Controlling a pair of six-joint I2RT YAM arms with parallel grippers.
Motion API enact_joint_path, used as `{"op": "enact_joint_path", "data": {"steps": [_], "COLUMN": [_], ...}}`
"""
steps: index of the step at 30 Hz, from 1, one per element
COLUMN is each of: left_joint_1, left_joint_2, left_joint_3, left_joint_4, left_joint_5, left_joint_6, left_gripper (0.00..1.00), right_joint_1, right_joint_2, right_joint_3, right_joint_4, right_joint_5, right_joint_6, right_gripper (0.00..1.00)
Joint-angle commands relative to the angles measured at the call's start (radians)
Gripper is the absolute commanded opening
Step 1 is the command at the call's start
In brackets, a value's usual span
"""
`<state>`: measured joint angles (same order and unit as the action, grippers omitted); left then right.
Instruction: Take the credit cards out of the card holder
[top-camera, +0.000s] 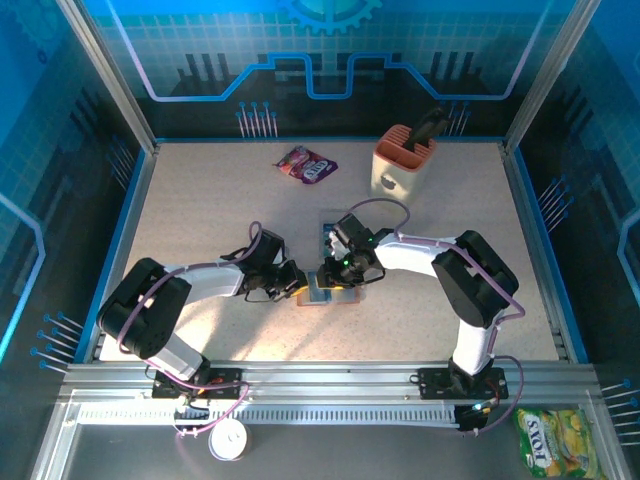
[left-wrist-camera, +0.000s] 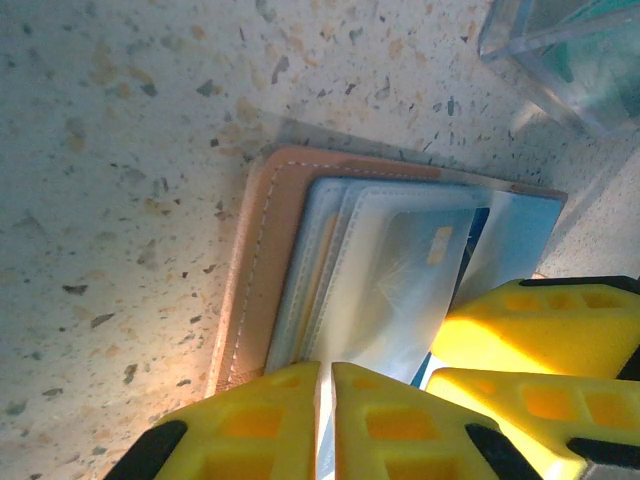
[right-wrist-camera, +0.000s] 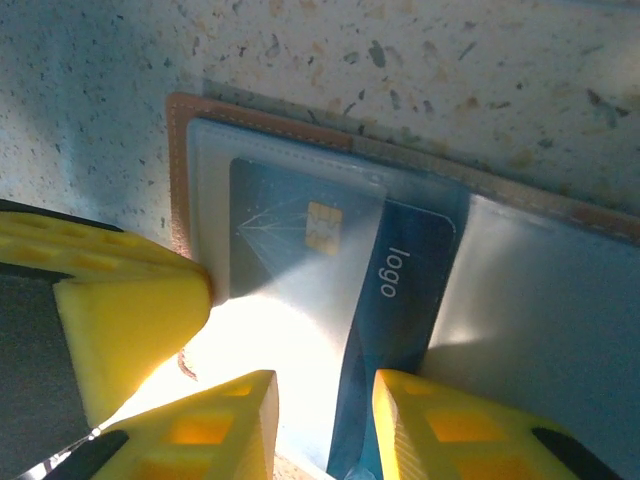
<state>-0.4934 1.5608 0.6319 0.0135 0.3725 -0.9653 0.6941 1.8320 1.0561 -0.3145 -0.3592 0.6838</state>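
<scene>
Tan leather card holder lies open on the bench between both jaws. Left jaws are slightly apart over its pocket edge; right jaws stand narrowly apart astride a half-drawn blue card. Its chip end still sits pocketed: removal judged unfinished.

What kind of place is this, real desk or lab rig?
Most likely a robot lab test cell: a speckled tabletop boxed in by blue printed panels, two arms bolted to an aluminium rail, and staged props, namely a card holder, snack packet and tool caddy.
</scene>
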Motion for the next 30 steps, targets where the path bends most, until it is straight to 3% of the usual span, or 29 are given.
{"op": "enact_joint_path", "data": {"steps": [1, 18, 30], "left_joint_1": [0.005, 0.002, -0.040], "left_joint_2": [0.012, -0.048, 0.003], "left_joint_3": [-0.005, 0.057, 0.075], "left_joint_4": [-0.009, -0.054, -0.056], "left_joint_5": [0.017, 0.037, 0.017], "left_joint_6": [0.019, 0.010, 0.010], "left_gripper": [0.12, 0.14, 0.10], "right_joint_1": [0.014, 0.011, -0.005], "right_joint_2": [-0.029, -0.088, -0.085], "right_joint_3": [0.016, 0.036, 0.025], "right_joint_4": [-0.052, -0.089, -0.071], "right_joint_5": [0.030, 0.047, 0.036], "right_joint_6": [-0.017, -0.032, -0.029], "right_gripper": [0.33, 0.33, 0.35]}}
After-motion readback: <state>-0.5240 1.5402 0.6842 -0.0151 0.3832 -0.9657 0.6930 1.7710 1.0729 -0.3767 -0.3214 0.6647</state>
